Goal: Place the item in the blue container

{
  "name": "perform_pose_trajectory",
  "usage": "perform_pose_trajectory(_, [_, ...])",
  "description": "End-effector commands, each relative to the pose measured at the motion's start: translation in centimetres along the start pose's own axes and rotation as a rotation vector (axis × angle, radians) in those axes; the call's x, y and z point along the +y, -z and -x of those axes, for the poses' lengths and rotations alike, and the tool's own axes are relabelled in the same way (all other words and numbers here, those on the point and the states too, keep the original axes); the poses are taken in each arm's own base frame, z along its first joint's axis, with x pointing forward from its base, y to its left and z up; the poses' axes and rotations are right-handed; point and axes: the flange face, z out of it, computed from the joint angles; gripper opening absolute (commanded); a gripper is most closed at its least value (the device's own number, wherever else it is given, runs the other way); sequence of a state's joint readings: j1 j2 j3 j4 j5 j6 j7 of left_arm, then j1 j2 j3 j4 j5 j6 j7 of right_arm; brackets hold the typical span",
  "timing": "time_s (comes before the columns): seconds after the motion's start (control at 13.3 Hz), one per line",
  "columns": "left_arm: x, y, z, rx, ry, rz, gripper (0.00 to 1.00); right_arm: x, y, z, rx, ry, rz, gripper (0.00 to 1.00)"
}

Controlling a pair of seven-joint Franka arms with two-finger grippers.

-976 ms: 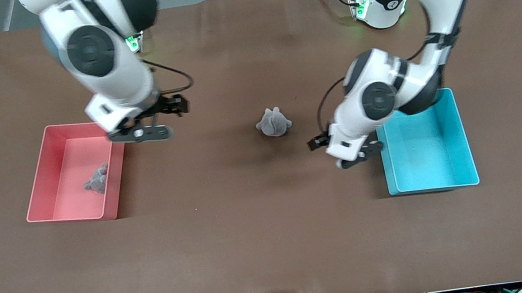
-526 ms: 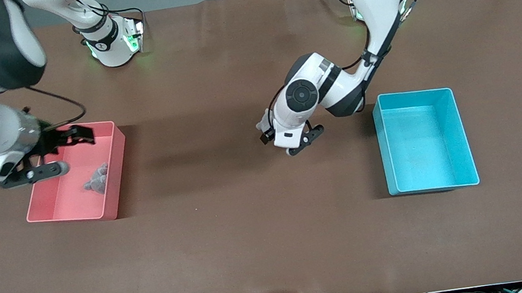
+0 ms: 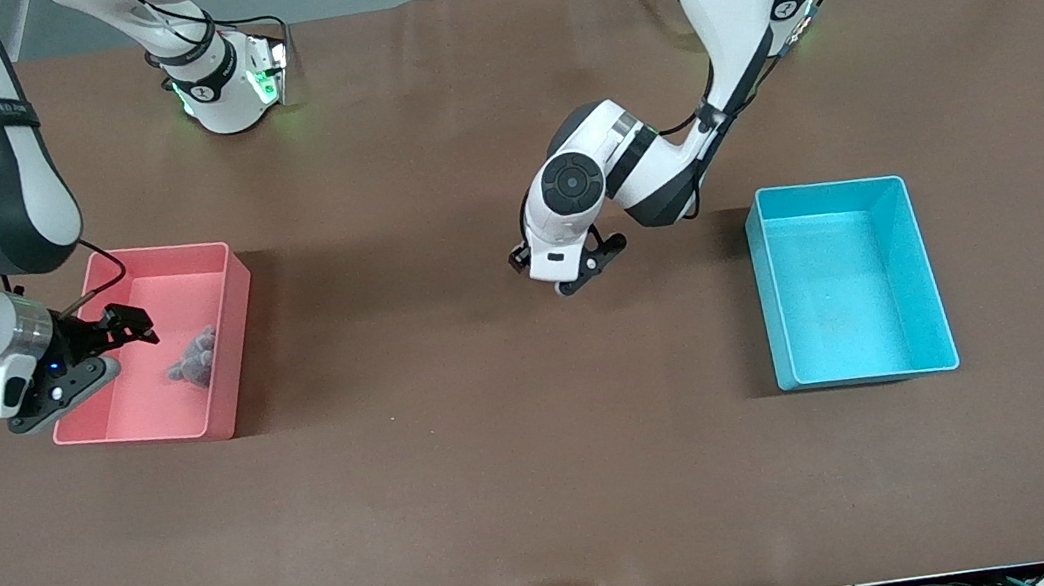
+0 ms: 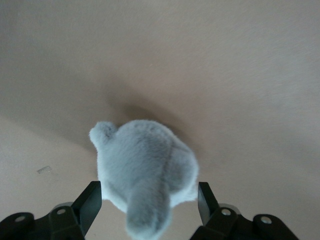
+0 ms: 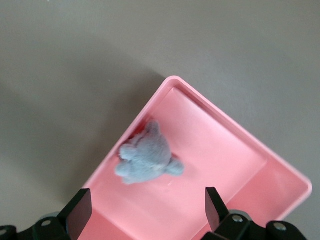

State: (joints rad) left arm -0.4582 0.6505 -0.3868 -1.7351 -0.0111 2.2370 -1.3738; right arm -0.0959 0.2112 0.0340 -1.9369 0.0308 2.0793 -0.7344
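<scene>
The item is a grey plush toy (image 4: 145,170) lying on the brown table mid-way between the two bins. In the front view my left hand hides it. My left gripper (image 3: 572,271) (image 4: 149,192) is down over it, open, with one finger (image 4: 90,202) on each side, close against the fur. The blue container (image 3: 763,302) stands empty toward the left arm's end of the table, apart from the gripper. My right gripper (image 3: 92,360) (image 5: 147,197) hangs open over the pink bin, holding nothing.
The pink bin (image 3: 154,253) (image 5: 215,165) stands toward the right arm's end of the table. A second grey plush (image 3: 196,357) (image 5: 147,160) lies inside it against one long wall. Bare brown table lies between the bins and toward the front camera.
My left arm has swung from beside the blue container to over the middle plush, and its fingers have narrowed. My right arm has moved to the outer end of the pink bin.
</scene>
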Motion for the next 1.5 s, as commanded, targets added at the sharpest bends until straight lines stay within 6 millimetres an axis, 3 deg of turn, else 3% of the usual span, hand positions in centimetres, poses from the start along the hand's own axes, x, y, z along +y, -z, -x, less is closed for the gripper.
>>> perform_pose_trajectory(0.0, [-0.2, -0.8, 0.1, 0.016, 0.009, -0.013, 0.62, 0.6, -2.3, 1.9, 0.028, 0.211, 0.031, 1.00])
perform_pose_trajectory(0.15, [-0.1, -0.9, 0.0, 0.014, 0.005, -0.014, 0.29, 1.3, -3.9, 2.8, 0.025, 0.249, 0.027, 1.00])
perform_pose_trajectory(0.3, [-0.1, -1.0, -0.2, 0.014, 0.008, -0.013, 0.05, 1.2, -5.7, 4.0, 0.016, 0.244, 0.015, 1.00])
perform_pose_trajectory(0.6, [-0.2, -0.3, -1.3, 0.023, 0.014, -0.003, 0.00, 0.3, -9.0, 5.1, 0.055, 0.276, 0.046, 1.00])
perform_pose_trajectory(0.75, [-0.1, 1.1, -2.3, 0.052, 0.015, 0.006, 0.00, -0.2, -9.8, 5.5, 0.091, 0.211, -0.005, 1.00])
perform_pose_trajectory(0.9, [-0.9, 5.3, -4.0, 0.075, 0.043, 0.019, 0.00, -0.5, -10.3, 5.8, 0.109, 0.173, -0.034, 1.00])
perform_pose_trajectory(1.05, [-2.5, 11.4, -6.3, 0.115, 0.083, 0.057, 0.00, -0.7, -10.8, 6.1, 0.123, 0.143, -0.059, 1.00])
perform_pose_trajectory(1.35, [-8.2, 19.6, -14.4, 0.242, 0.044, 0.036, 0.00, -0.8, -12.5, 6.3, 0.139, 0.092, -0.099, 1.00])
perform_pose_trajectory(1.43, [-10.5, 21.4, -17.7, 0.253, 0.016, 0.043, 0.00, -0.8, -13.0, 6.4, 0.142, 0.085, -0.095, 1.00])
